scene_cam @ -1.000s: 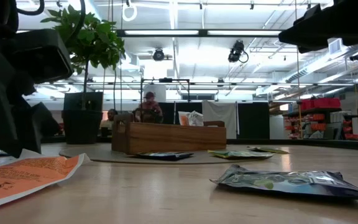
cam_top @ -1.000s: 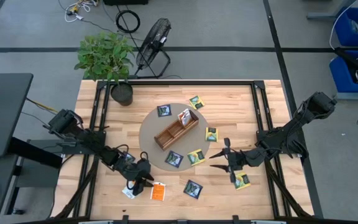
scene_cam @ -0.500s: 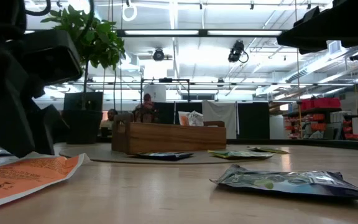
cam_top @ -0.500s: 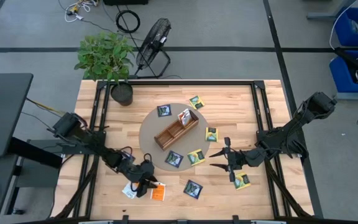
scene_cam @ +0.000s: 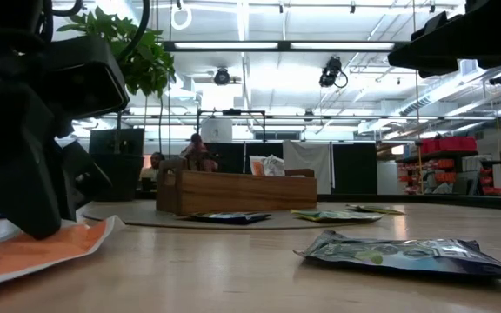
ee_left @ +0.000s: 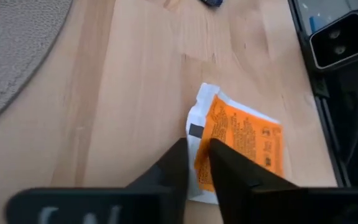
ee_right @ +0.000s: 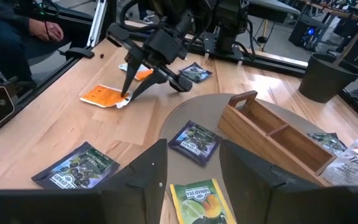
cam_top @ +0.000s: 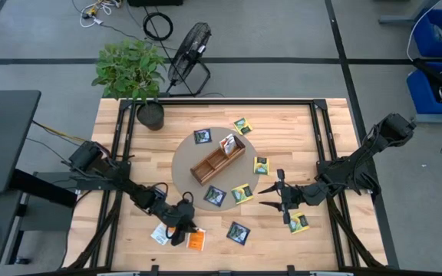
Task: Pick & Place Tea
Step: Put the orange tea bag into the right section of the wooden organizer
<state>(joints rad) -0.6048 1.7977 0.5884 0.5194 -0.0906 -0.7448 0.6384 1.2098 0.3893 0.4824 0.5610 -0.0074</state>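
An orange-and-white tea packet lies on the wood near the table's front edge, left of centre. My left gripper is down at it, shut on its edge, and also shows in the right wrist view. Several other tea packets, dark and yellow-green, lie around the wooden tray, which stands on a round grey mat. One orange-and-white packet stands in the tray. My right gripper hovers open, right of the mat, holding nothing. My left gripper pinches the orange packet's white edge between its two fingers, near a corner. The fingers slant down at it from the table's left. The packet lies flat on the table.
A dark packet lies just right of the orange one, and a pale one lies under my left arm. A yellow-green packet lies below my right gripper. A potted plant stands at the far left. A person sits beyond the table.
My left gripper has moved toward the table's near edge and down onto the orange packet, and its fingers have shut on the packet's edge. The packet stays lying on the table.
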